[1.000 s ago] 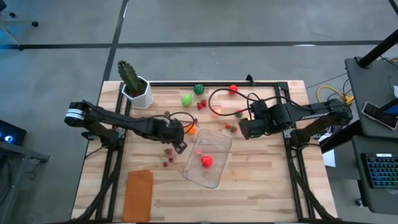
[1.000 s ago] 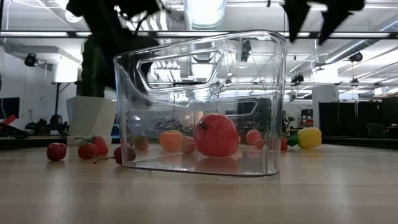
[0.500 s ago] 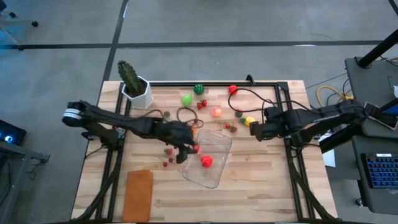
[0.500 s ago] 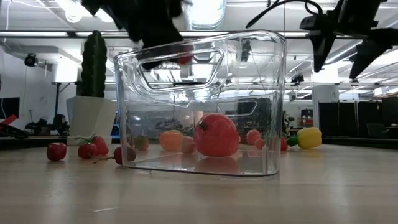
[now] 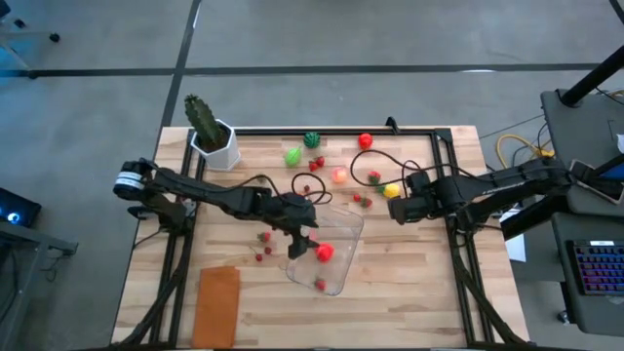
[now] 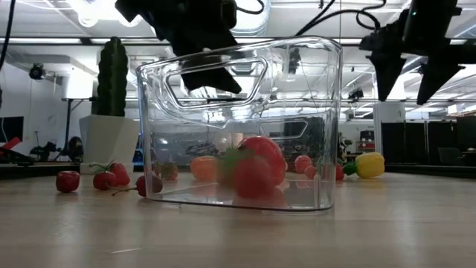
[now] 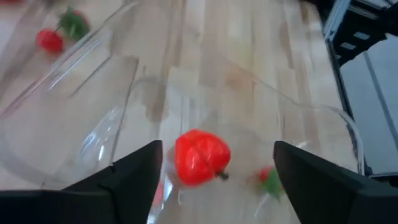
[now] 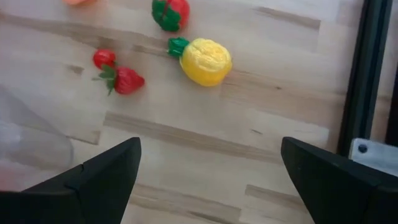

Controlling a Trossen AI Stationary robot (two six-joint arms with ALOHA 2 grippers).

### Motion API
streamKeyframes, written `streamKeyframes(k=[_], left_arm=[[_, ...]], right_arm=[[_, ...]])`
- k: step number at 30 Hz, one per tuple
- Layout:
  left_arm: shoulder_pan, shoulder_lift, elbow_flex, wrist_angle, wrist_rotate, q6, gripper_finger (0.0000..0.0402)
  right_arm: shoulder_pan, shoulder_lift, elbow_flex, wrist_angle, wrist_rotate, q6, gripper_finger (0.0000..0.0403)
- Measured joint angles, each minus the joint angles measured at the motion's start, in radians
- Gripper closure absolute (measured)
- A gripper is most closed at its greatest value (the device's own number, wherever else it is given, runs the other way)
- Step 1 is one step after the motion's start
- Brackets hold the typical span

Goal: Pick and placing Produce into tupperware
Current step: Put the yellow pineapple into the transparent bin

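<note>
The clear tupperware (image 5: 328,250) stands on the table's middle; it fills the low view (image 6: 312,112). Inside it lie a red fruit (image 5: 324,253) (image 7: 200,157) and a small strawberry (image 5: 320,284) (image 7: 268,179). My left gripper (image 5: 304,234) (image 7: 216,147) hangs open and empty above the container's left part. My right gripper (image 5: 396,211) (image 8: 211,146) is open and empty to the container's right, near a yellow fruit (image 5: 392,191) (image 8: 205,61) and a strawberry (image 8: 126,81) that lie on the table.
Loose produce lies on the table's far half, a green piece (image 5: 292,155) and a red one (image 5: 366,140) among them, and small red pieces (image 5: 263,249) lie left of the container. A cactus in a white pot (image 5: 210,132) stands far left. An orange-brown rectangle (image 5: 218,302) lies near left.
My left gripper has gone toward the table's right edge, over the container. A small strawberry that it carried has fallen into the container and lies near its near end. My right gripper has drawn back a little toward the table's right edge.
</note>
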Motion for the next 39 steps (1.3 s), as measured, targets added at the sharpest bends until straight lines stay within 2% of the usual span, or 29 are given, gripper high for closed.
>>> streamKeyframes(k=[3, 7, 13, 17, 24, 32, 39], left_arm=[[0.008, -0.047, 0.014, -0.085, -0.002, -0.048, 0.0093], [0.010, -0.130, 0.013, -0.173, -0.003, -0.073, 0.0091], [0.010, -0.228, 0.005, -0.210, -0.054, -0.117, 0.0091], [0.010, -0.273, 0.002, -0.242, -0.087, -0.124, 0.0091], [0.013, -0.297, -0.003, -0.277, -0.130, -0.092, 0.0091], [0.015, -0.293, -0.004, -0.327, -0.130, -0.090, 0.0091], [0.019, -0.302, -0.004, -0.369, -0.131, -0.091, 0.0091]], right_arm=[[-0.043, 0.007, -0.023, 0.049, -0.027, -0.059, 0.0023], [-0.172, 0.009, -0.061, 0.153, -0.043, -0.254, 0.0023], [-0.412, 0.014, -0.132, 0.310, -0.153, -0.495, 0.0023], [-0.499, 0.037, -0.152, 0.382, -0.220, -0.613, 0.0023], [-0.524, 0.188, -0.126, 0.372, -0.251, -0.924, 0.0023], [-0.528, 0.398, -0.058, 0.361, -0.223, -1.119, 0.0023], [-0.552, 0.490, -0.025, 0.357, -0.231, -1.219, 0.0030]])
